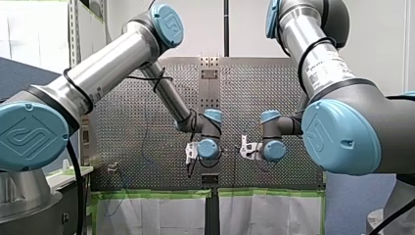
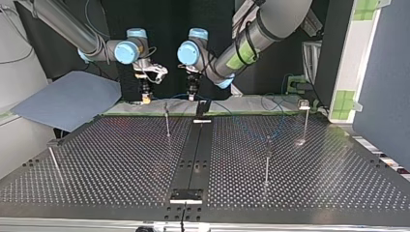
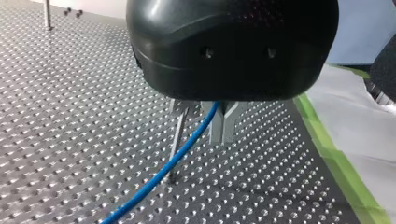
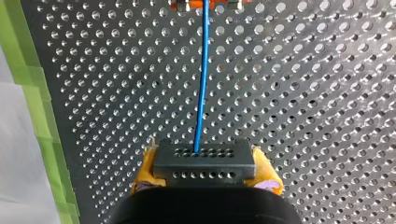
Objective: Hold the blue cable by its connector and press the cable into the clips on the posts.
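In the right wrist view my right gripper point(image 4: 204, 173) is shut on the black connector point(image 4: 204, 162), with a yellow pad on each side. The blue cable point(image 4: 201, 84) runs straight ahead from the connector over the perforated plate. In the left wrist view my left gripper point(image 3: 205, 126) is shut on the blue cable point(image 3: 187, 147), which trails down and away across the plate. A thin post point(image 3: 175, 149) stands just beside the cable under the fingers. In the top view my right gripper point(image 2: 145, 95) and my left gripper point(image 2: 192, 93) hang side by side over the table's far edge.
Thin clip posts stand on the perforated table point(image 2: 121, 164): one near the middle back point(image 2: 167, 121), two at the top view's right point(image 2: 267, 162) point(image 2: 304, 118), one at its left point(image 2: 53, 162). Green tape point(image 3: 341, 163) marks the plate's edge. A blue-grey sheet point(image 2: 67, 99) lies beyond the table.
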You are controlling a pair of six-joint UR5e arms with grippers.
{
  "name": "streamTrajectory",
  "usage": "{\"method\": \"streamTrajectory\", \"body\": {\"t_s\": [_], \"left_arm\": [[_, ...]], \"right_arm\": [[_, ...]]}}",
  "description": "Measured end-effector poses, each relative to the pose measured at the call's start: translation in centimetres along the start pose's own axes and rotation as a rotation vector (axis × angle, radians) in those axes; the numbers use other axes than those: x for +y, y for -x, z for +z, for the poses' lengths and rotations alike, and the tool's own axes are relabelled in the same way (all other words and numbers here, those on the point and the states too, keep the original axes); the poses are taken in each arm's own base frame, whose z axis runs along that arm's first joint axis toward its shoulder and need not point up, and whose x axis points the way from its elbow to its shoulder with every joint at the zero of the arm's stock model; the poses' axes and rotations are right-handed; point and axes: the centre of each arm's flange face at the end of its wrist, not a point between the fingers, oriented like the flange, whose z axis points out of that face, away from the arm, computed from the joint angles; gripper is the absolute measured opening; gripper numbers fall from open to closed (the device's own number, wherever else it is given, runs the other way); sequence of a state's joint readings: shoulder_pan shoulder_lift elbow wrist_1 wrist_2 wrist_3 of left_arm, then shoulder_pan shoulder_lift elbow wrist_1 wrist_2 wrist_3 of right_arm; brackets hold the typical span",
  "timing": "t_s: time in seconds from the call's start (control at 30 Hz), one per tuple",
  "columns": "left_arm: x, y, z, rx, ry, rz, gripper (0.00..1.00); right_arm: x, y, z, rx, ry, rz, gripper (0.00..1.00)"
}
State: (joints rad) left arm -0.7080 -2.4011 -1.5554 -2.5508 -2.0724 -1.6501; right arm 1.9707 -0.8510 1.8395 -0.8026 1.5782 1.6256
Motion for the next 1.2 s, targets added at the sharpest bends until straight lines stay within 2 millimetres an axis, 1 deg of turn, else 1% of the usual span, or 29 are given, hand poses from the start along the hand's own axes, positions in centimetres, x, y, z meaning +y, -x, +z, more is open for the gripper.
{"method": "streamTrajectory", "body": {"t_s": [0.17,0.33,0.5,0.67,0.93,1.0,1.2], "left_arm": [[-1.2,0.3,0.5,-0.020,0.007,-0.007,0.01],[-1.9,0.0,1.3,-0.032,0.026,-0.013,0.01],[-2.7,1.3,2.3,-0.074,0.042,-0.037,0.01],[-3.3,2.2,2.5,-0.112,0.060,-0.060,0.01],[-3.8,1.7,2.5,-0.125,0.062,-0.067,0.01],[-3.8,1.2,2.7,-0.125,0.056,-0.067,0.01],[-4.3,0.3,2.8,-0.128,0.023,-0.073,0.01]], "right_arm": [[0.2,-0.1,0.2,0.006,-0.021,-0.003,0.00],[0.7,-0.2,0.4,0.011,-0.045,0.008,0.00],[1.8,-0.2,0.8,0.020,-0.045,0.025,0.00],[2.9,0.1,1.1,0.021,-0.046,0.037,0.00],[4.7,0.2,1.7,0.034,-0.038,0.044,0.00],[5.0,0.1,1.9,0.037,-0.044,0.044,0.00],[5.0,-0.4,2.5,0.048,-0.087,0.043,0.00]]}}
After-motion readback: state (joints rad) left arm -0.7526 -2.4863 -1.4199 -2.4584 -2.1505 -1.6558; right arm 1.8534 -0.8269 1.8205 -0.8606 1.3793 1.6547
